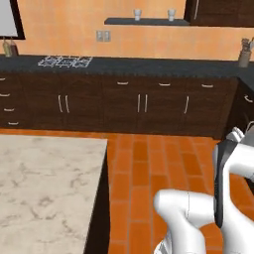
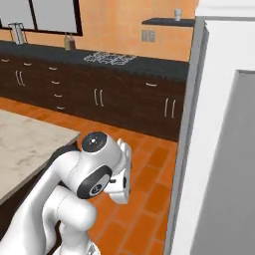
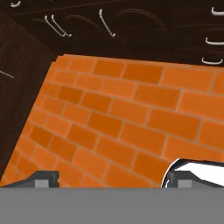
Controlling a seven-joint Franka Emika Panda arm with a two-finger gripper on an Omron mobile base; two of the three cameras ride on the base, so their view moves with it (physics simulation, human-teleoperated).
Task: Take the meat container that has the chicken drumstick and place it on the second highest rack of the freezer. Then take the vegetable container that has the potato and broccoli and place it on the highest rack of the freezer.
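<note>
1. While the arm (image 2: 74, 194) sat folded low over the brick floor (image 1: 149, 168), its gripper (image 3: 111, 179) was spread wide with nothing between the fingertips (image 3: 43, 179), aimed at the bricks.
2. Freezer (image 2: 219, 139) stood tall and grey just right of the arm, and I couldn't see its racks from this side.
3. Marble island (image 1: 44, 188) was to the arm's left, dark cabinets (image 1: 124, 104) and a stove (image 1: 65, 61) along the far wall.
</note>
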